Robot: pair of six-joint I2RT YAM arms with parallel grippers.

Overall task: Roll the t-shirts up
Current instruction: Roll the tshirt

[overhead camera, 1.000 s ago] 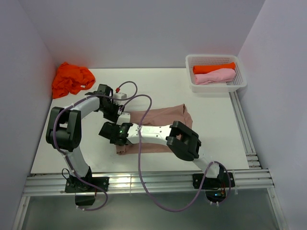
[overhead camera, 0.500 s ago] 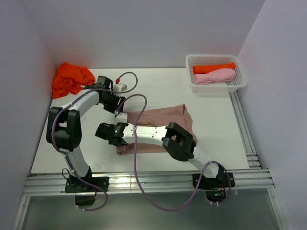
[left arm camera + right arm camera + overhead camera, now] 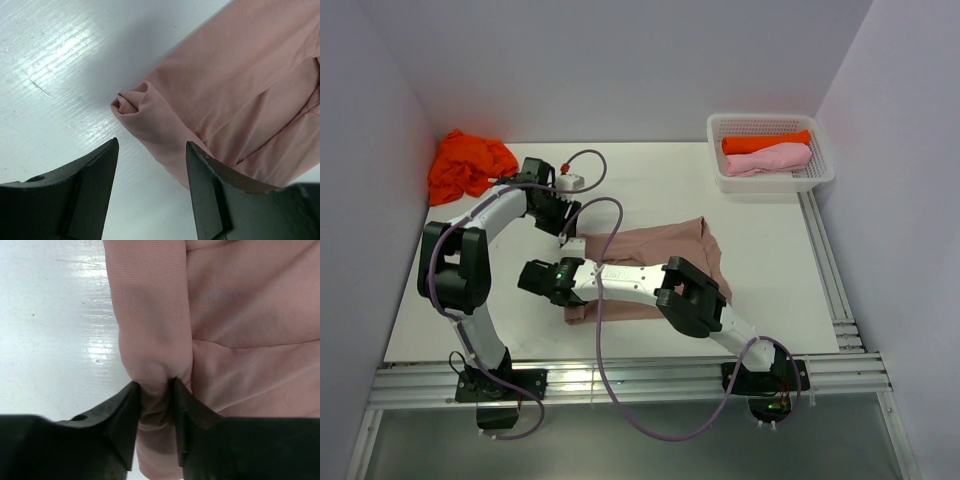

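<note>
Right gripper (image 3: 155,386) tight on pinkish-brown t-shirt (image 3: 240,315) roll; left gripper (image 3: 151,145) wide open over its end

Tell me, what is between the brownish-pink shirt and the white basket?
Nothing but bare white table. The top view shows that empty stretch between the brownish-pink shirt and the white basket.

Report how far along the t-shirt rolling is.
Done: a rolled orange t-shirt and a rolled light pink t-shirt lie in the white basket. In hand: the pinkish-brown t-shirt on the table has only one edge rolled; the right gripper pinches one end of that roll, the left gripper hangs open near the other end. Left: most of this shirt, plus the crumpled orange t-shirt in the far left corner.
</note>
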